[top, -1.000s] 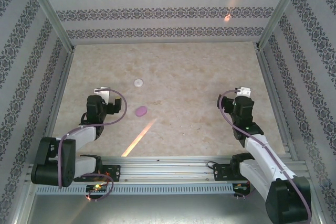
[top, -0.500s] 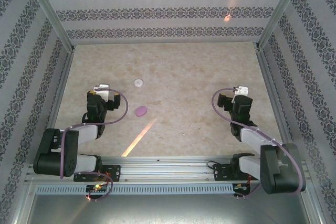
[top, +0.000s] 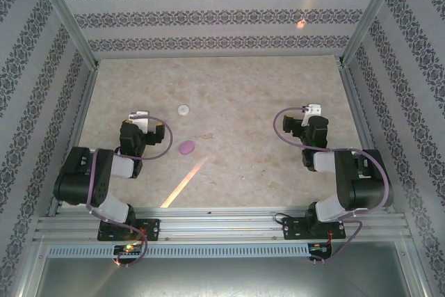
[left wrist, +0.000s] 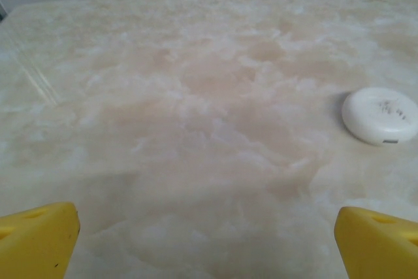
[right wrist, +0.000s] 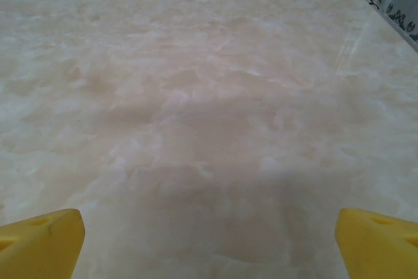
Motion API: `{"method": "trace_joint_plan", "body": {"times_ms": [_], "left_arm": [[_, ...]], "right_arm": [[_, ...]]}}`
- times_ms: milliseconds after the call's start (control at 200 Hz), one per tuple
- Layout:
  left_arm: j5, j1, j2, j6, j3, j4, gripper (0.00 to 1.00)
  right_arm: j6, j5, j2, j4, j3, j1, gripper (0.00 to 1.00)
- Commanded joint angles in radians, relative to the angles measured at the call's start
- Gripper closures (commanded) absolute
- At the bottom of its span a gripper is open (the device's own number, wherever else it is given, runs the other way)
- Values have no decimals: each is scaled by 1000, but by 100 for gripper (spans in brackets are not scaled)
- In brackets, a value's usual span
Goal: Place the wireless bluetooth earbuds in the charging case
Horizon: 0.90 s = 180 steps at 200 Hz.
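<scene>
Both arms fold back low in the frame, left hand (top: pixel 141 117) and right hand (top: pixel 314 110) open and empty, so nothing touches the charging case (top: pixel 186 147) now.

Table (left wrist: pixel 196 96) marble-look, smooth, faint sheen; white disc (left wrist: pixel 380 115) glossy plastic; charging case (top: pixel 186 147) smooth plastic

Entries, as we find them:
1. The table (top: pixel 243 95) carries everything listed here.
2. The charging case (top: pixel 186 147) lies on the table, left of centre.
3. A disc (top: pixel 183 110) lies on the table behind the case, near it but apart.
4. The left gripper (top: pixel 141 115) sits left of both. From its wrist, we place the disc ahead and to the right.
5. The right gripper (top: pixel 314 110) sits on the table's right side, well apart from case and disc.
</scene>
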Motion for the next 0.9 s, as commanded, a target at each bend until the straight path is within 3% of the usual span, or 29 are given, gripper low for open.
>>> {"method": "trace_joint_plan", "body": {"times_ms": [0,115,894], "left_arm": [[-18,7,-12,-38,26,30,0],[-31,24,-3,-64,77,-61,0],[-33,24,3,-58,66,-30,0]], "right_arm": [[-21,-34,2,85,-5,-8,2],[-22,-33,2,85,-5,-8,2],[-42,-11,4,70,3,11,2]]}}
